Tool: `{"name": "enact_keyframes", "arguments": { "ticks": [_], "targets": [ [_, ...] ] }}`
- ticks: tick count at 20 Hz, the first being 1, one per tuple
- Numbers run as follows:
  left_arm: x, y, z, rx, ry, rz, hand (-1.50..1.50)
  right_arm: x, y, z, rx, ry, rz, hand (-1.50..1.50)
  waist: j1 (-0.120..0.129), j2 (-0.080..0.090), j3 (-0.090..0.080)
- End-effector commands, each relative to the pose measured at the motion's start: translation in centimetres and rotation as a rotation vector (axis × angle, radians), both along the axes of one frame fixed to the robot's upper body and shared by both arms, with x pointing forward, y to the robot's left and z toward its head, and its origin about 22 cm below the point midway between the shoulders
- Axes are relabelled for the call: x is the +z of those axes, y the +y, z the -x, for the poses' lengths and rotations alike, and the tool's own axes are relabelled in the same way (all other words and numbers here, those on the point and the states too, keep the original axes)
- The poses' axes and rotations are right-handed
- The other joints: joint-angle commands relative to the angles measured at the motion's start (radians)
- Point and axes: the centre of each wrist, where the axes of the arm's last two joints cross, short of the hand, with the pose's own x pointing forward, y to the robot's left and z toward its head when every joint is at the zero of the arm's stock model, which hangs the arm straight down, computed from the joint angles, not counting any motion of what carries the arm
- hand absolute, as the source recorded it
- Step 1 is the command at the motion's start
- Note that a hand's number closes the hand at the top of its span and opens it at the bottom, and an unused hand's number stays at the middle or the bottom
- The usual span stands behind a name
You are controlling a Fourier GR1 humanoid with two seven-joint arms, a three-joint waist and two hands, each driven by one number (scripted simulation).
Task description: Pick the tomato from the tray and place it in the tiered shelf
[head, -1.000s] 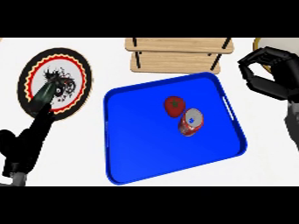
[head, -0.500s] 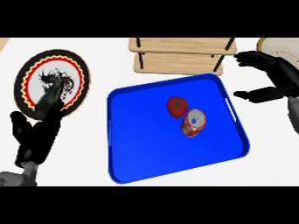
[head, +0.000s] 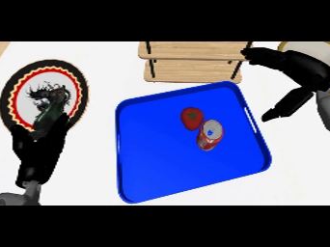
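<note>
Field notes, head view.

The white counter [head: 89, 185] is seen from steeply above. At mid-view a blue tray [head: 154, 164] is set slightly skewed, its far edge just short of the wooden tiered shelf [head: 193, 65]. A decorated round plate [head: 33, 82] is noted at the left, apart from the tray; a second, pale plate [head: 323, 48] at the far right is partly hidden.

The right hand [head: 303, 67] is held beyond the tray's far right corner, beside the shelf; its fingers [head: 257, 54] are spread and straight and nothing is gripped. The left hand [head: 41, 147] is rested at the lower left over the decorated plate's near edge, its fingers relaxed and empty.

A red can [head: 209, 136] is seen upright in the tray. The tomato [head: 190, 117] is found just beside it on the far-left side; whether they touch cannot be told.

The tomato is placed near the tray's middle, to the left of the right hand's fingers and nearer the robot, with the tray's right rim between them; the right hand is judged much the nearer. The tomato is round, so no long axis need be matched; its stem scar is turned upward. An approach from above is judged best, with the can's side avoided.
</note>
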Motion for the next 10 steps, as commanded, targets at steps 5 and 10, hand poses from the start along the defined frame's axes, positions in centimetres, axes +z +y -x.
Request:
{"name": "enact_keyframes", "arguments": {
  "ticks": [5,10],
  "targets": [
    [-1.5,-0.7,0.1,0.010,0.062,0.002,0.00,3.9,8.9,0.3,-0.046,0.024,0.209,-1.50,-0.009,0.003,-0.009],
    [-1.9,-0.1,0.9,-0.004,0.061,0.016,0.00,4.2,12.5,0.9,-0.136,0.008,0.313,-1.50,0.003,0.007,-0.008]
  ]
}}
